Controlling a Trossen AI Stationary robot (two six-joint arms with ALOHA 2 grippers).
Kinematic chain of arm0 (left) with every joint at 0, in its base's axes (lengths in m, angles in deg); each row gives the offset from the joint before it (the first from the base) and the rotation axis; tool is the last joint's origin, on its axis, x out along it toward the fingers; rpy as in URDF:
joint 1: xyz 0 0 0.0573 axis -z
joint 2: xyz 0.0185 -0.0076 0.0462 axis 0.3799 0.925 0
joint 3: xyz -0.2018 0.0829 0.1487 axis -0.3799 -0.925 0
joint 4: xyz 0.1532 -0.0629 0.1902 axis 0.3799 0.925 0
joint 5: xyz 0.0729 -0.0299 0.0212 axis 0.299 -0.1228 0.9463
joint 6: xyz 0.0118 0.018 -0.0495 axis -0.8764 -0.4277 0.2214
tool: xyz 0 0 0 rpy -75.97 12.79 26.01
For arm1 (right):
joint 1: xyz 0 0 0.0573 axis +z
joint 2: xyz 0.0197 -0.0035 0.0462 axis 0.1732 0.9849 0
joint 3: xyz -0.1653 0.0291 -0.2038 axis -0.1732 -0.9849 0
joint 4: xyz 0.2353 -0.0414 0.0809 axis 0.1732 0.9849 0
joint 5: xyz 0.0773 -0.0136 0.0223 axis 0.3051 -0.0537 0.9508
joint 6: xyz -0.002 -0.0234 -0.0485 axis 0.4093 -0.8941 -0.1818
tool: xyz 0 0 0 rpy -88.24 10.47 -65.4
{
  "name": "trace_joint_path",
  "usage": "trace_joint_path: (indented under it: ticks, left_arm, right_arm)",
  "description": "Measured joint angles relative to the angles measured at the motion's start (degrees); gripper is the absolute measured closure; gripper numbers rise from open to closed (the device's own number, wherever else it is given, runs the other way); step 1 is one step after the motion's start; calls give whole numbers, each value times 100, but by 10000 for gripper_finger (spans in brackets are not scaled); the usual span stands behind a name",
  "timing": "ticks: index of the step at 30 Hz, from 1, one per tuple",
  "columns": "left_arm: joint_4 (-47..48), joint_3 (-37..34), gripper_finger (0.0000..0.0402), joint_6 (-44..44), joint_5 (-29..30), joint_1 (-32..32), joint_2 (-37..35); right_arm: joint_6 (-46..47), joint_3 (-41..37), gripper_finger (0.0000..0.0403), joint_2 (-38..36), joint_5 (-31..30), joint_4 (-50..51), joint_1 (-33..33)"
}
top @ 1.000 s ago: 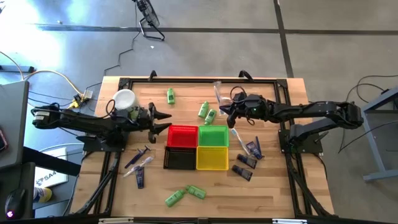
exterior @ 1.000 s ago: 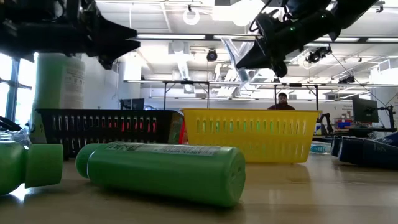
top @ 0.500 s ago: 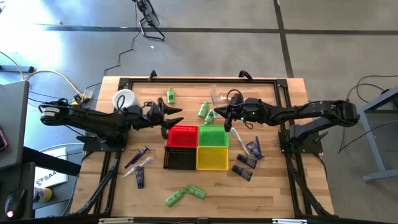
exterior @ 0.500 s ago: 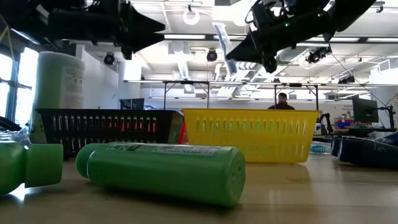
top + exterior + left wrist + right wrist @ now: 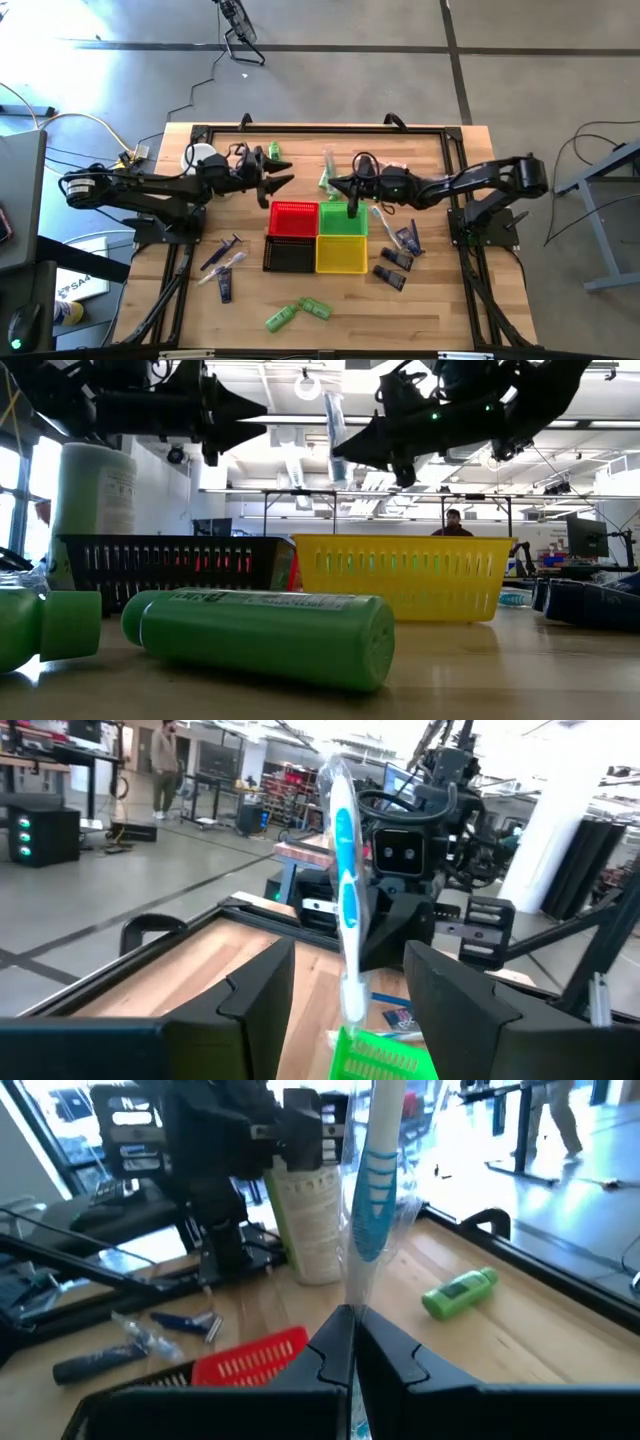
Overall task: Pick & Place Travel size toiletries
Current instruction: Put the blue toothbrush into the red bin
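Note:
My right gripper (image 5: 352,1342) is shut on a toothbrush (image 5: 375,1170) with blue marks, sealed in a clear packet. It holds the brush in the air over the green basket's (image 5: 343,220) far edge. My left gripper (image 5: 348,970) is open and level and faces it from the table's left. The toothbrush (image 5: 343,890) stands a little ahead of the left fingertips, apart from them. Green mini bottles (image 5: 325,180), dark tubes (image 5: 400,250) and blue razors (image 5: 222,255) lie on the table. My right gripper pinches the lower part of the toothbrush packet (image 5: 352,1302) between its two shut fingers. The fingers come level from the table's right and lie across the brush. The brush stands nearly upright above the fingers, lifted clear of the baskets and the table.
The red (image 5: 293,218), green, black (image 5: 289,255) and yellow (image 5: 341,255) baskets form a block at the table's middle. A large white and green canister stands behind my left arm. Two green bottles (image 5: 260,635) lie at the near edge, and another bottle (image 5: 273,152) lies at the far side.
My right gripper has gone toward the table's left with the toothbrush, and has tipped to level, so the brush now stands more upright. My left gripper has gone toward the table's right and slightly up, toward the brush. Both fingertip gaps look unchanged.

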Motion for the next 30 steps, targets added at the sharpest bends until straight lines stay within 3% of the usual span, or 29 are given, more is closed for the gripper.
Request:
trace_joint_path:
  ticks: [8, 13, 17, 30]
  left_arm:
    - [75, 0, 215, -34, -57, 0, 56]
    - [29, -2, 215, -381, -532, 2, 236]
    - [-68, -2, 215, -452, -561, 2, 400]
    - [-125, 442, 215, -455, -577, 179, 958]
  right_arm:
    - [-110, 496, 400, 685, 319, -361, 2]
    - [-115, 885, 400, 1103, 560, -253, 0]
    - [-246, 1103, 400, 1322, 751, -241, 36]
    - [-603, 1274, 400, 1378, 510, 124, 190]
